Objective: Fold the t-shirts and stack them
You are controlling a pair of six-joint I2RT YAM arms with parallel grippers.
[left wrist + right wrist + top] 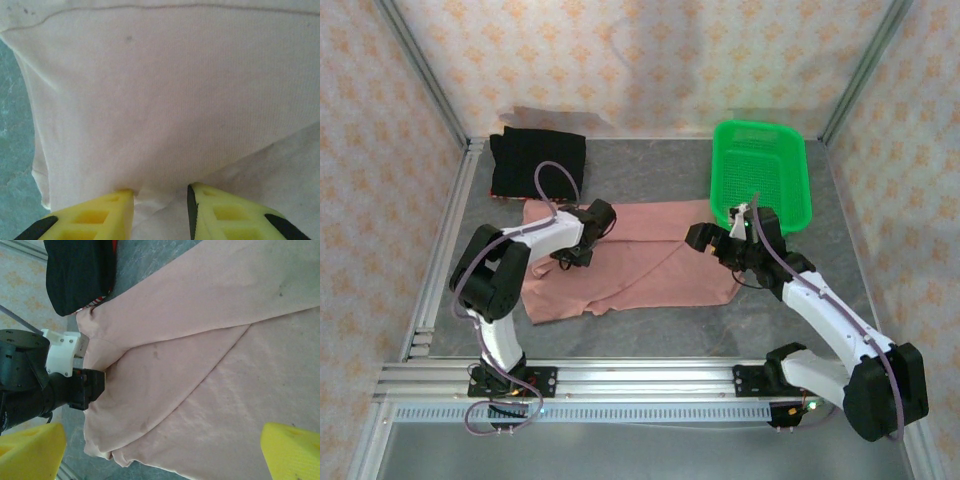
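Observation:
The dusty-pink t-shirt (650, 262) lies spread across the middle of the table, plain side up, with a diagonal fold line (210, 360). The black t-shirt (538, 160) sits folded at the back left, and a thin red edge (97, 302) shows in the right wrist view. My left gripper (578, 250) is down on the pink shirt's left part. Its yellow fingers (115, 210) are still part open over the pink cloth (160, 100). My right gripper (704, 238) hangs over the shirt's right edge, wide open, with its fingertips (290, 450) apart above the cloth.
The green mesh basket (760, 170) stands at the back right, just behind the right gripper. Bare grey tabletop (650, 330) runs along the front of the shirt. An aluminium rail (620, 380) crosses the near edge. Patterned walls close in the sides and back.

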